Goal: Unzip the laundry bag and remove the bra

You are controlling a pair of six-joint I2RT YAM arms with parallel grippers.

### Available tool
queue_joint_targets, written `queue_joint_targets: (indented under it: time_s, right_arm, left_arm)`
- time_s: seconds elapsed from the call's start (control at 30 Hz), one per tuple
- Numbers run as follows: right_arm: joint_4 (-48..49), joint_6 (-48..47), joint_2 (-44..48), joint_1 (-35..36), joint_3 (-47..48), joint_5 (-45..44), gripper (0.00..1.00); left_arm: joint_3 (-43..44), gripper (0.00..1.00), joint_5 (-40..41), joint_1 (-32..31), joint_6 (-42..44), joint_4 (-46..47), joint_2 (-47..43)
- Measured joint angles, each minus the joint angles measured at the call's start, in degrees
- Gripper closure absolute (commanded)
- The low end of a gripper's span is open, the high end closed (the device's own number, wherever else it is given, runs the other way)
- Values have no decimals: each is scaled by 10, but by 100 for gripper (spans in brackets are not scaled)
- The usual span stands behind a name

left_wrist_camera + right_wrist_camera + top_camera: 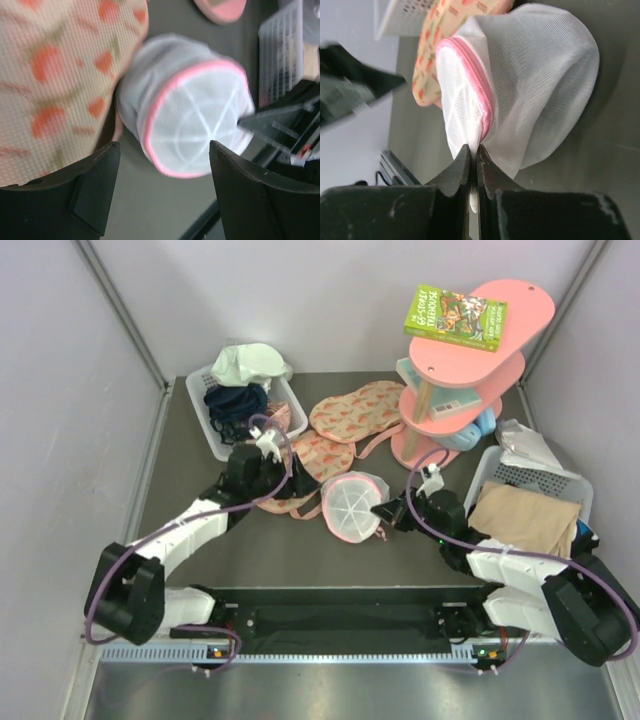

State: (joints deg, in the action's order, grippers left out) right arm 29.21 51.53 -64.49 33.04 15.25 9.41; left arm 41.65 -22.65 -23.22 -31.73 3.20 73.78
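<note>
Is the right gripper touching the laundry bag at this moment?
Touching. The right wrist view shows it plainly: the right gripper has its jaws closed on a fold of white mesh at the lower edge of the laundry bag.

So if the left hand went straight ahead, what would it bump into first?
Probably the white mesh laundry bag: it sits right ahead, between the fingers of the open left hand. How far away is hard to tell.
</note>
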Motion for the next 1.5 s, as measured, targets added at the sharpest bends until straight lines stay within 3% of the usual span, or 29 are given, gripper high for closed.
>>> queue_joint_targets:
  time_s: [0.27,0.57,0.73,0.87,1.0,1.1,1.23,1.27,1.4,1.5]
  right_arm:
    - [82,93,-6,22,-9,-61,100]
    - [128,151,-14,45,-18,-106,100]
    - [143,166,-14,51,-18,-120,100]
    - [150,172,-17,52,-17,-125,100]
    - [159,177,-26,55,-17,-129,100]
    - [171,180,-33,55,-17,-130,100]
    - [178,181,-39,55,-17,-130,99]
    - [179,179,-39,55,-17,-129,96]
    - [150,152,-22,54,-17,-131,50]
    - [76,103,29,54,-14,-146,37]
  left_arm:
    - [-145,23,15,-89,-107,83,-26]
    - [-190,24,15,-104,-212,240,7]
    - [-194,27,16,-119,-244,282,44]
    - [-195,48,17,-127,-259,305,53]
    - [-196,86,25,-130,-272,325,61]
    - [-197,99,28,-130,-274,332,74]
    - [-197,100,28,-130,-277,334,75]
    - [-197,100,28,-130,-276,333,75]
    - [-193,100,29,-127,-266,306,55]
    - [-179,100,31,-123,-257,272,18]
